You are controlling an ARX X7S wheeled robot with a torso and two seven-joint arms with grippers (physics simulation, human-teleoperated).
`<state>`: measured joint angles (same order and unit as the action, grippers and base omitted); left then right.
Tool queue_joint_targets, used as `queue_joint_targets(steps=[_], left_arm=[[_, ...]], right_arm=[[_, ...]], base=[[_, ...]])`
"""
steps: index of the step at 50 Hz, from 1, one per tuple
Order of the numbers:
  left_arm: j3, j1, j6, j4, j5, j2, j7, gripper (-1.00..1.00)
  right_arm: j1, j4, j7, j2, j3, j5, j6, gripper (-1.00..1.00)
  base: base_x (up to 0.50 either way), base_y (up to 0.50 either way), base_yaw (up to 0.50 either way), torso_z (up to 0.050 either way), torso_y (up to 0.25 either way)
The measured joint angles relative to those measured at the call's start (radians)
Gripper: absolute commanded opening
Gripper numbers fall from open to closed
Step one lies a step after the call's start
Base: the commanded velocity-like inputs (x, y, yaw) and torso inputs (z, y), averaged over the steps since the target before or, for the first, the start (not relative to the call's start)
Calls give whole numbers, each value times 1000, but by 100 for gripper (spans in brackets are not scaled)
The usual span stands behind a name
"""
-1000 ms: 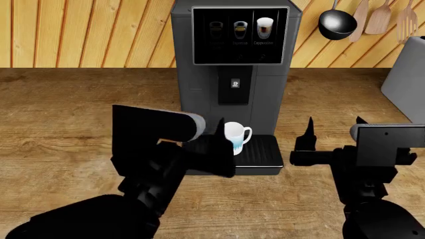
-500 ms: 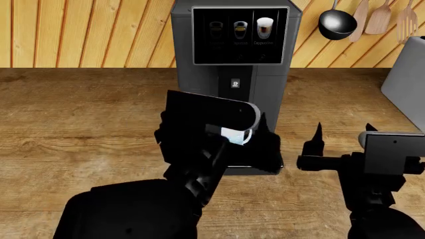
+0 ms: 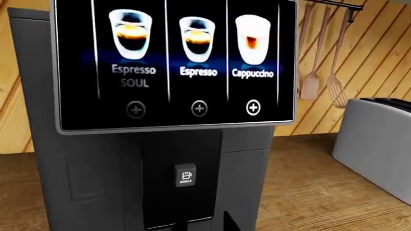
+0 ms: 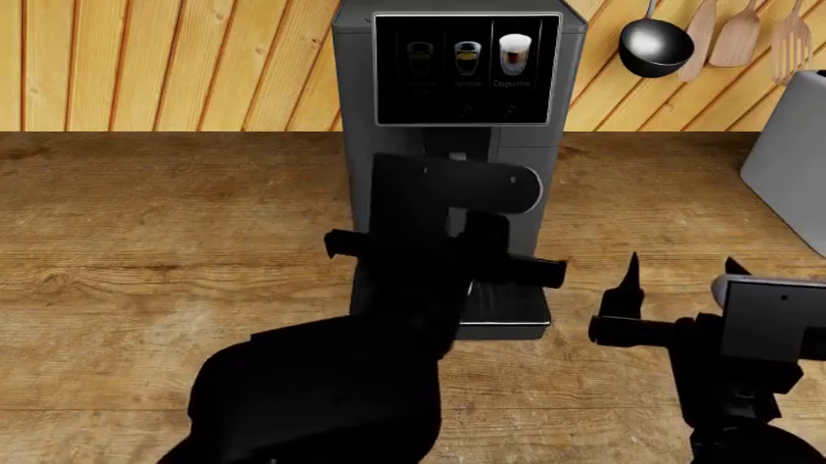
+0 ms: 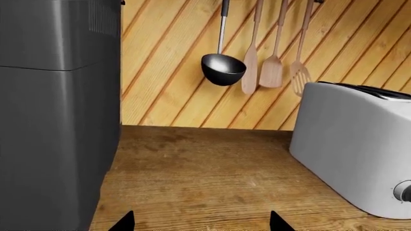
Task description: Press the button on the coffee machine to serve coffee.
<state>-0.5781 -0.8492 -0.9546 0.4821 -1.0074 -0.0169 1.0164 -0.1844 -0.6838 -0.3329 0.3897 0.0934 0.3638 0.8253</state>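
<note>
The coffee machine (image 4: 387,116) stands dark grey and tall at the back middle of the wooden counter (image 4: 155,242). Its black screen (image 4: 467,68) shows three drink icons, and the left wrist view shows them close up (image 3: 173,62). A small cup-icon button (image 3: 186,175) sits on the black panel under the screen. My left gripper is raised in front of the machine's middle, and its wrist (image 4: 452,188) hides the panel and the mug. Only one left fingertip (image 3: 229,222) shows clearly. The drip tray (image 4: 514,304) shows partly. My right gripper (image 4: 684,275) is open and empty, to the machine's right.
A white toaster (image 4: 790,164) stands at the right edge; it also shows in the right wrist view (image 5: 359,144). A black ladle (image 4: 655,43) and wooden spatulas (image 4: 738,34) hang on the plank wall. Bare counter lies between machine and toaster (image 5: 205,173).
My left arm has risen and moved right from the mug on the drip tray, up to the machine's front panel, and hides the mug. My right gripper has drifted slightly right and lower.
</note>
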Motion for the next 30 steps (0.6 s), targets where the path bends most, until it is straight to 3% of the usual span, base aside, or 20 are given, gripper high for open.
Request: queue_joint_targets(steps=[30], left_arm=[[-139,-74,156,-83,75,-37,35,-100]], right_arm=[[12,28,1,-3,-8,2,-35,100]], base=[[0,0,0,0,0]])
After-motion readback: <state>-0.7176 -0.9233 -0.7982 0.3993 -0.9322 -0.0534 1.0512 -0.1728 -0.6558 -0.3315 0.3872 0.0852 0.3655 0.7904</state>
